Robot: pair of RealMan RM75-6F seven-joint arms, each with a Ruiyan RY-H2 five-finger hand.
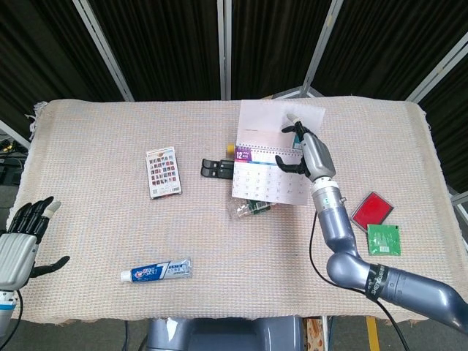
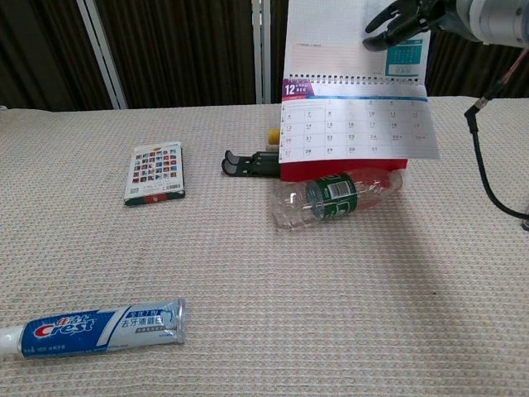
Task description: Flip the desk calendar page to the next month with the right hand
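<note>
The desk calendar [image 1: 269,179] [image 2: 355,124] stands on its red base mid-table, showing a sheet headed 12. Its upper page [image 1: 272,119] [image 2: 331,37] is raised upright above the spiral. My right hand [image 1: 308,148] [image 2: 403,16] is at that page's right side, fingers against its face and seemingly holding it up; the thumb extends left below them. My left hand [image 1: 20,243] hovers open off the table's near left corner, far from the calendar.
A clear plastic bottle [image 1: 248,208] [image 2: 335,195] lies just in front of the calendar. A black stand [image 1: 218,169] [image 2: 252,162] is at its left. Card pack [image 1: 162,173], toothpaste tube [image 1: 157,270], red case [image 1: 371,210] and green packet [image 1: 383,239] lie around.
</note>
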